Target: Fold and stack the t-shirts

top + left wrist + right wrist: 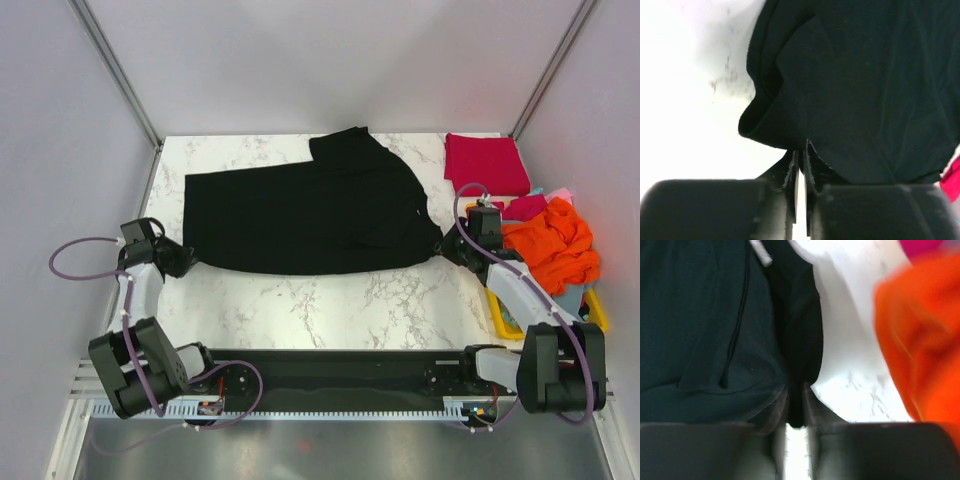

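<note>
Two robot arms take hold of a large black t-shirt (310, 215) spread across the middle of a marble table (330, 300). The left gripper (801, 152) is closed on the shirt's near-left corner. The right gripper (797, 395) pinches its near-right corner, with dark cloth showing between the narrowly parted fingers. Both holds look shallow, taken at the very hem, so the cloth could slide out of either pinch now that the edge is lifted and the shirt's weight pulls on it. If one arm rises or travels ahead of the other, the fold would likely land skewed. A flap of the shirt jutting out at the far edge could drag or bunch as the near edge is carried over. The right gripper also works just beside the yellow basket (495, 315) at the table's right edge, where the orange t-shirt (552, 245) spills over the rim and could be snagged and pulled out. Counted: two arms, two grippers, one basket, one black t-shirt, and one red t-shirt (487, 163) lying folded at the far right of the table. The basket holds one orange t-shirt, plus a scrap of pink cloth (562, 194) and a scrap of light blue cloth (572, 296). A dark red strip at the basket's far end may or may not be a separate garment.
</note>
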`<state>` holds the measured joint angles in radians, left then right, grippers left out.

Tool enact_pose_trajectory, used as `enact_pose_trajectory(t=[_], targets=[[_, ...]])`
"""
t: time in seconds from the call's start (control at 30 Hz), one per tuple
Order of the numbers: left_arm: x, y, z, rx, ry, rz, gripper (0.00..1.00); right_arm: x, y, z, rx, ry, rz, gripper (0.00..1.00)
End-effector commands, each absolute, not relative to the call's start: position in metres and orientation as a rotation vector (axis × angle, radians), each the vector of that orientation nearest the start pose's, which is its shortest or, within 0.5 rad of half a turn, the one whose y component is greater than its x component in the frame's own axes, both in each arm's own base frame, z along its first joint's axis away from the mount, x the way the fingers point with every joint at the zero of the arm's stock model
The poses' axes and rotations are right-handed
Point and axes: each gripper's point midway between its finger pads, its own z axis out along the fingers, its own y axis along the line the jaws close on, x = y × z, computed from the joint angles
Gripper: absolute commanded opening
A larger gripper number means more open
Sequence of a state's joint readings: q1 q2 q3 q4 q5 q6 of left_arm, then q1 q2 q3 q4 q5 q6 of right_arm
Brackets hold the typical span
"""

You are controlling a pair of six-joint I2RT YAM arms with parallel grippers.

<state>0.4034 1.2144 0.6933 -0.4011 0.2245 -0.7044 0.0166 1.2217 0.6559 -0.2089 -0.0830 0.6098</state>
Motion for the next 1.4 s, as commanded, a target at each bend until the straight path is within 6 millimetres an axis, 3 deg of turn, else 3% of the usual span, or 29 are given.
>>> enact_pose_trajectory(t=[0.0, 0.03, 0.07, 0.1, 0.13, 0.17, 0.27, 0.3, 0.43, 0.5, 0.53, 0.7, 0.87, 0.97, 1.37], targets=[[0.275, 0.040, 0.089, -1.245, 2.181, -0.460, 0.15, 0.296, 0.028, 0.073, 0.722, 2.302, 0.300, 0.34], [0.271, 0.036, 0.093, -1.224, 2.188, -0.472, 0.29, 0.292, 0.028, 0.078, 0.721, 2.290, 0.304, 0.48], [0.268, 0.033, 0.095, -1.212, 2.194, -0.487, 0.41, 0.289, 0.022, 0.078, 0.734, 2.278, 0.270, 0.68], [0.266, 0.027, 0.099, -1.189, 2.204, -0.521, 0.55, 0.285, 0.020, 0.078, 0.734, 2.276, 0.258, 0.73], [0.266, 0.021, 0.105, -1.117, 2.218, -0.551, 0.88, 0.283, 0.020, 0.084, 0.725, 2.264, 0.256, 0.76], [0.266, 0.010, 0.118, -1.042, 2.215, -0.626, 0.99, 0.284, 0.021, 0.090, 0.702, 2.257, 0.265, 0.78], [0.260, 0.010, 0.134, -0.928, 2.226, -0.584, 1.00, 0.288, 0.031, 0.109, 0.627, 2.241, 0.331, 0.79], [0.260, 0.004, 0.148, -0.859, 2.206, -0.612, 1.00, 0.292, 0.041, 0.122, 0.591, 2.227, 0.391, 0.78], [0.258, -0.003, 0.186, -0.612, 2.200, -0.494, 1.00, 0.305, 0.080, 0.132, 0.508, 2.250, 0.475, 0.74], [0.260, -0.006, 0.190, -0.550, 2.178, -0.447, 1.00, 0.309, 0.105, 0.126, 0.471, 2.285, 0.514, 0.68], [0.259, -0.007, 0.181, -0.560, 2.184, -0.450, 1.00, 0.314, 0.112, 0.125, 0.468, 2.276, 0.519, 0.65], [0.262, -0.013, 0.179, -0.545, 2.175, -0.493, 0.99, 0.326, 0.146, 0.098, 0.437, 2.343, 0.526, 0.50], [0.265, -0.020, 0.170, -0.540, 2.211, -0.531, 0.99, 0.343, 0.154, 0.085, 0.429, 2.363, 0.465, 0.46], [0.264, -0.024, 0.174, -0.508, 2.203, -0.536, 0.98, 0.349, 0.154, 0.075, 0.426, 2.375, 0.437, 0.46], [0.262, -0.030, 0.177, -0.481, 2.197, -0.535, 0.98, 0.358, 0.149, 0.053, 0.431, 2.399, 0.368, 0.42]])
